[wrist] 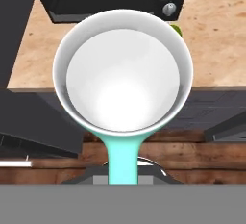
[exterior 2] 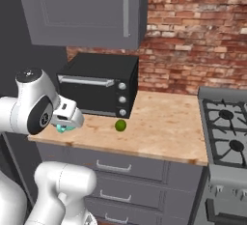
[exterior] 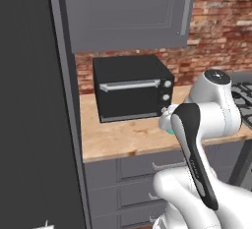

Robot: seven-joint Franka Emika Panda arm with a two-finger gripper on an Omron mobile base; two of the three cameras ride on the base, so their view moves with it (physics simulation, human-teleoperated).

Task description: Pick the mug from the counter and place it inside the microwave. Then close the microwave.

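Gripper [exterior 2: 65,125] clenching 1 teal mug [wrist: 123,74] w/ smooth white round inside, hanging over near left edge of wood-grain counter [exterior 2: 164,127].

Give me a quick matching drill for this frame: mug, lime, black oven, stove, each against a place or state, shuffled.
Things:
1. mug
2. lime
3. black oven
4. stove

Places or states:
A. door shut, at the back of the counter
B. at the counter's right end
C. held in the gripper, off the counter
D. loose on the counter, before the oven

Pairs: 1-C, 2-D, 3-A, 4-B
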